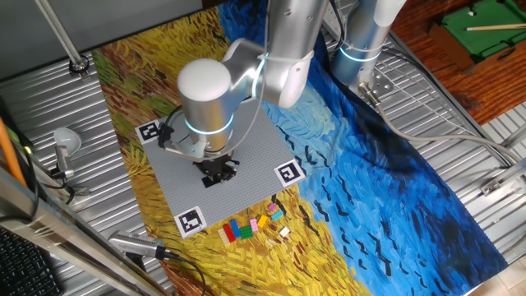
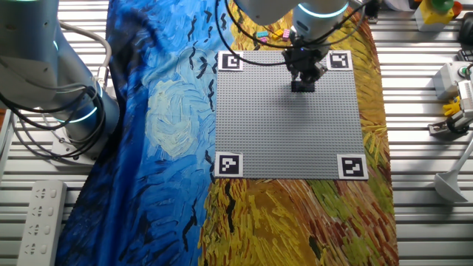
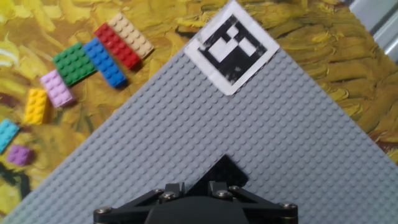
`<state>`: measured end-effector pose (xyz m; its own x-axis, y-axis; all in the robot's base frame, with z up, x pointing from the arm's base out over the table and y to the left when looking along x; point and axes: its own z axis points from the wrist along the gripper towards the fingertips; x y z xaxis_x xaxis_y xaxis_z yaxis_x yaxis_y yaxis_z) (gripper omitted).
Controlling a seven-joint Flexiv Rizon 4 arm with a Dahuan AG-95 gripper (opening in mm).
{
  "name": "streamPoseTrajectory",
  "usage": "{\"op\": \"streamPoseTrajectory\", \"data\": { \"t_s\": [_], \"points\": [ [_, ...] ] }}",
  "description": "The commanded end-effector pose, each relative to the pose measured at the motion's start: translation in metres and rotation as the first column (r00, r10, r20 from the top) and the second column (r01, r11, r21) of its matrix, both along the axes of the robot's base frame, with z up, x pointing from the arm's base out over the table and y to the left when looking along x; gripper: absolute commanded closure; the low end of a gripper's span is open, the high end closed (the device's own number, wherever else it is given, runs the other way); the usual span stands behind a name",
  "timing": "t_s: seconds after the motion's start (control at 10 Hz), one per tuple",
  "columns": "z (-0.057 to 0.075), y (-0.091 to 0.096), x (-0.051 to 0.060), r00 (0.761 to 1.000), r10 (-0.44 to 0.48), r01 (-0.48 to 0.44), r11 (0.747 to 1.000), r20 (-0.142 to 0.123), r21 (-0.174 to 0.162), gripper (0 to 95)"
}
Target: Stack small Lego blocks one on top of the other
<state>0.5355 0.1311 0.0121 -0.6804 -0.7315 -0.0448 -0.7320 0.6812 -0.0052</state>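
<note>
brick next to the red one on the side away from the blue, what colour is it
Tan, a long brick lying against the red brick; the hand view shows it best.

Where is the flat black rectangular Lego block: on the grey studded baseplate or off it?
On the baseplate: black block lies on its studs.

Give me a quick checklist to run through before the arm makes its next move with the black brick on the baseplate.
1. Black brick on the grey baseplate: ok, it sits just beyond the gripper.
2. Gripper's hold on it: cannot tell, fingertips are hidden.
3. Brick pressed fully onto the studs: cannot tell.
4. Loose bricks available: ok, the red brick, blue brick and green brick lie on the cloth off the baseplate.
5. Brick away from the square marker: ok.
</note>
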Motion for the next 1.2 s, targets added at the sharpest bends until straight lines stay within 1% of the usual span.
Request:
{"op": "streamPoseTrajectory", "data": {
  "t_s": [0.1, 0.2, 0.3, 0.4, 0.5, 0.6, 0.8, 0.9, 1.1, 1.2],
  "points": [
    [-0.012, -0.003, 0.001, 1.000, 0.012, -0.012, 1.000, 0.004, 0.000, 76.0],
    [-0.012, -0.003, 0.001, 1.000, 0.013, -0.013, 1.000, 0.005, 0.002, 76.0],
    [-0.010, -0.002, 0.000, 1.000, 0.007, -0.007, 1.000, -0.001, 0.007, 76.0],
    [-0.003, 0.001, -0.002, 1.000, -0.002, 0.002, 1.000, -0.005, 0.007, 76.0],
    [0.005, 0.003, -0.001, 1.000, -0.004, 0.004, 1.000, -0.006, -0.001, 76.0],
    [0.009, 0.004, 0.000, 1.000, -0.004, 0.004, 1.000, -0.009, -0.002, 76.0],
    [0.011, 0.006, 0.006, 1.000, -0.007, 0.007, 1.000, -0.013, 0.002, 76.0],
    [0.010, 0.006, 0.007, 1.000, -0.005, 0.005, 1.000, -0.014, 0.000, 76.0],
    [-0.006, 0.004, 0.013, 1.000, 0.010, -0.010, 1.000, -0.008, 0.002, 76.0],
    [-0.012, 0.003, 0.014, 1.000, 0.012, -0.012, 1.000, -0.007, 0.000, 76.0]
  ]
}}
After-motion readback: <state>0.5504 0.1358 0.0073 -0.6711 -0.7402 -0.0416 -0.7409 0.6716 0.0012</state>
